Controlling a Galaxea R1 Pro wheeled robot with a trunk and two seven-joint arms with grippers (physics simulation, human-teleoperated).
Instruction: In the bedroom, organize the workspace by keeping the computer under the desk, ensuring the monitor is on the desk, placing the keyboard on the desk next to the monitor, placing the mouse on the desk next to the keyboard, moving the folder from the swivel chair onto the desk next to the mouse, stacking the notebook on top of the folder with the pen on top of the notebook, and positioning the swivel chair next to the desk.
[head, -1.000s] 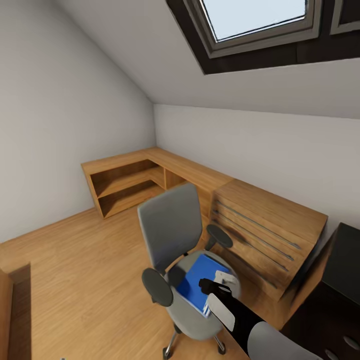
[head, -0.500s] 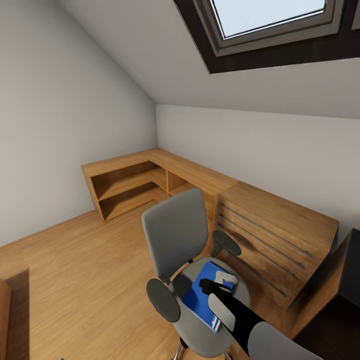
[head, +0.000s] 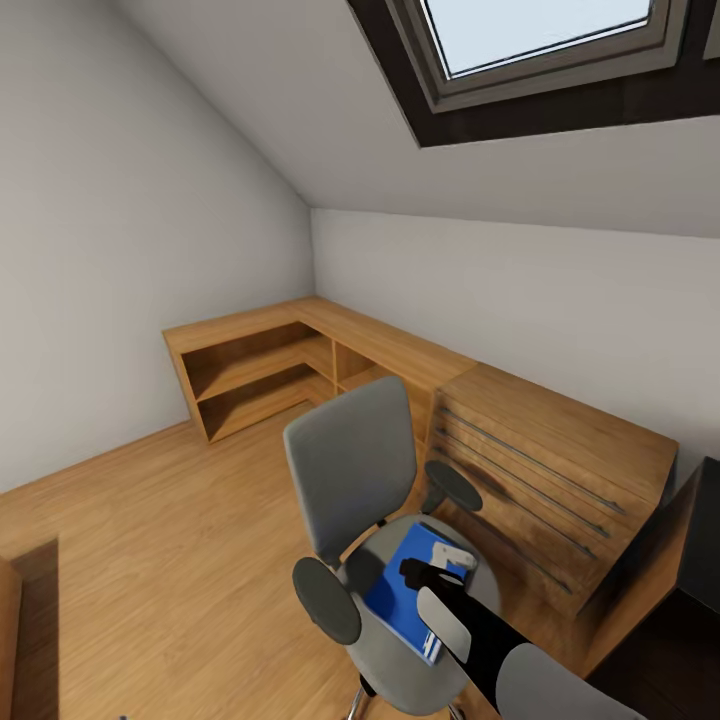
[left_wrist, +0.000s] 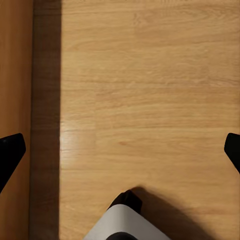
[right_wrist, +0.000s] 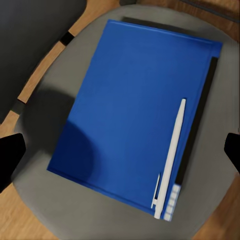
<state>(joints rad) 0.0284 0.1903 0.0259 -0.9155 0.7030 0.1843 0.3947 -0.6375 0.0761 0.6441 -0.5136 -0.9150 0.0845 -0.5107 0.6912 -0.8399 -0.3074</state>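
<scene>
one swivel chair (head: 385, 540) stands by the wooden dresser (head: 545, 470), desk (head: 690, 570) at my right. its seat carries the folder (right_wrist: 135, 110), with the pen (right_wrist: 170, 157) lying along one edge and a dark notebook edge (right_wrist: 197, 120) under it. my right gripper (right_wrist: 120, 155) hovers above, fingers spread wide, holding nothing, lined up to lift the stack. left gripper (left_wrist: 120, 150) is wide open and empty over bare floor (left_wrist: 150, 75).

The swivel chair (head: 400, 560) stands on the wooden floor (head: 170, 520), its grey seat carrying the blue folder (right_wrist: 135, 115) with a white pen (right_wrist: 170, 157) on it.
</scene>
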